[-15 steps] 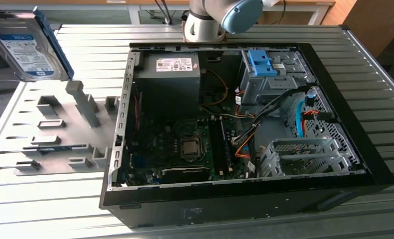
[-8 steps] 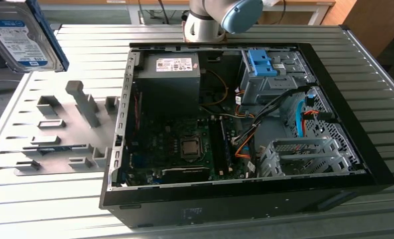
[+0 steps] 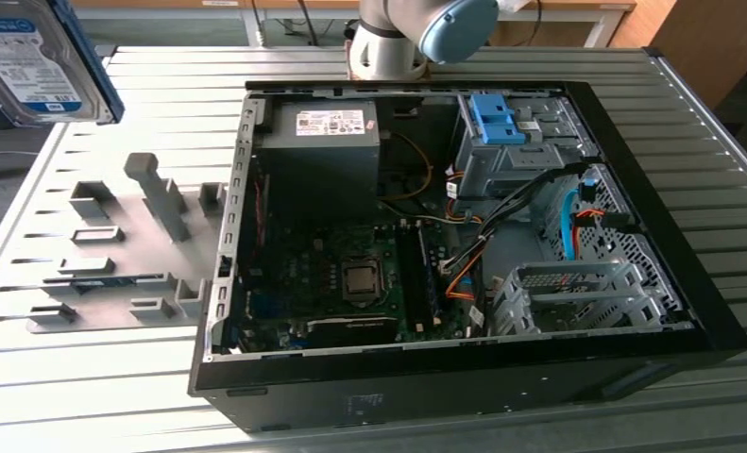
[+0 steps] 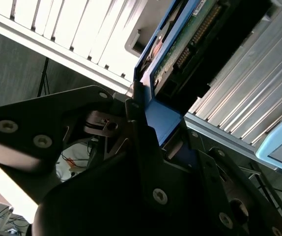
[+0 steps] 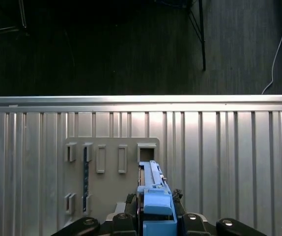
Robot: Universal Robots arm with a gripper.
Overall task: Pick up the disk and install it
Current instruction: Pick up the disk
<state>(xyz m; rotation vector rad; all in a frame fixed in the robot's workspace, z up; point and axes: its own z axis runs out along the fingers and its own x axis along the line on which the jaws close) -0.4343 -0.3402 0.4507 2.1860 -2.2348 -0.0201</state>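
Disk, flat silver rectangular metal drive with white-and-blue label and blue plastic side rails (image 3: 40,61), sits clamped between jaws of black gripper (image 5: 156,212), off every surface. Pick-up looks done; install not yet. Beyond jaws: grey slotted holder plate (image 5: 111,169). Well apart from jaws: open black computer case (image 3: 474,392) holding grey power-supply box (image 3: 316,160), motherboard (image 3: 348,274), blue plastic bracket (image 3: 500,118), bare grey metal drive cage (image 3: 575,293).

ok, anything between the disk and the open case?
Nothing visible. The gripper holds the disk at the exterior view's left of the case, which lies open. Inside, cables run beside the drive cage.
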